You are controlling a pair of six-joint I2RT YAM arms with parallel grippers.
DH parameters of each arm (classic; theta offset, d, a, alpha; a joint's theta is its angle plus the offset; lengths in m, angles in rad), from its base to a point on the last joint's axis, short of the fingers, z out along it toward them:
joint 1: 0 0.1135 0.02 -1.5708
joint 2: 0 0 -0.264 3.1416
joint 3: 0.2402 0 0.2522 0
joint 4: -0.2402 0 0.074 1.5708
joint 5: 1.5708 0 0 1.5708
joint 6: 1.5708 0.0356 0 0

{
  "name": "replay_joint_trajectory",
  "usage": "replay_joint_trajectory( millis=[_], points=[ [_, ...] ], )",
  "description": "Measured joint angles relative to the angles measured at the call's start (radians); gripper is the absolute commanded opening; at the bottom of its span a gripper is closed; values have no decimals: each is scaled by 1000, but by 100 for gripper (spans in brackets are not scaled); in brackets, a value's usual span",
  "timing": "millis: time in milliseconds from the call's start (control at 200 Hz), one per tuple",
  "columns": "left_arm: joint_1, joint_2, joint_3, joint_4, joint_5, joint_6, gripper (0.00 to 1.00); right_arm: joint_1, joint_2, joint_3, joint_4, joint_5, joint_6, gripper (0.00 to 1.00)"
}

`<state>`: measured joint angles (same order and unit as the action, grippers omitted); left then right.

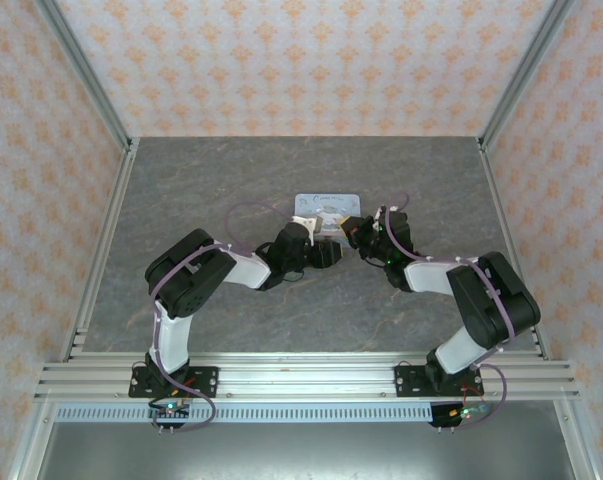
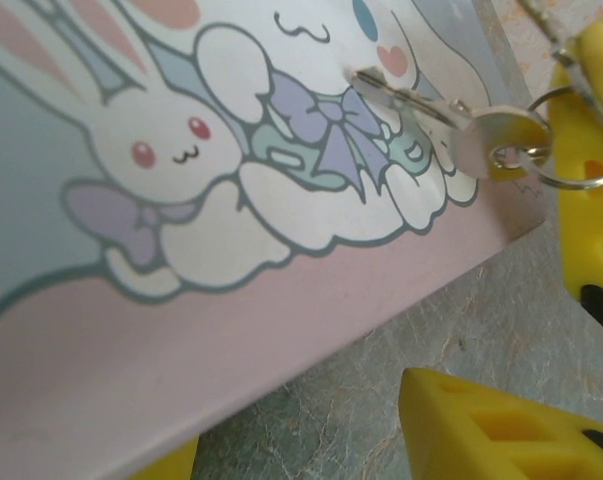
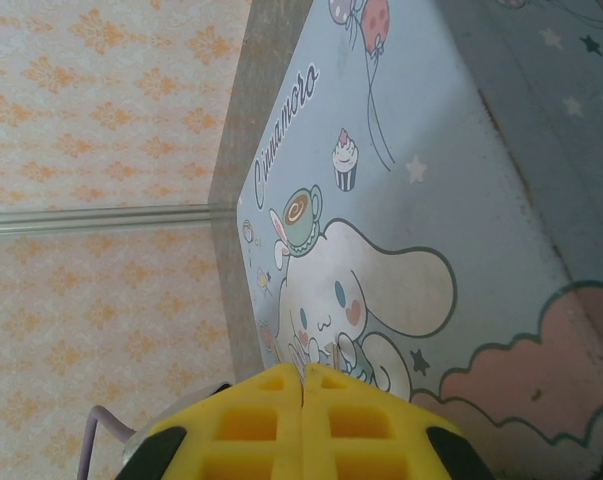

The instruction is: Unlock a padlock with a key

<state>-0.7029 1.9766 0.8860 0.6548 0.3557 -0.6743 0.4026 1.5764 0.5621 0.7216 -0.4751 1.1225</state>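
The key (image 2: pixel 421 108) is held up over the tin (image 2: pixel 281 330) by the right fingers. Its ring (image 2: pixel 556 183) is up off the lid too. The right fingers (image 3: pixel 251 420) are pressed shut just beside the ring. The left fingers (image 2: pixel 501 430) stand open at the tin's near edge, gripping nothing. A tug on the ring could pull the key from the right fingers. A nudge to the tin could slide it away.
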Motion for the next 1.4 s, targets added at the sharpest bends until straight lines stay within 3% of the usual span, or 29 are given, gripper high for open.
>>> replay_joint_trajectory(
  millis=[535,991,1396],
  points=[
    [-18,11,-49,118,-28,-97,52,0,3,0,5,0,3,0],
    [-46,64,-49,229,-154,-193,41,0,4,0,5,0,3,0],
    [-70,70,-89,323,-207,-257,50,0,10,0,13,0,7,0]
  ],
)
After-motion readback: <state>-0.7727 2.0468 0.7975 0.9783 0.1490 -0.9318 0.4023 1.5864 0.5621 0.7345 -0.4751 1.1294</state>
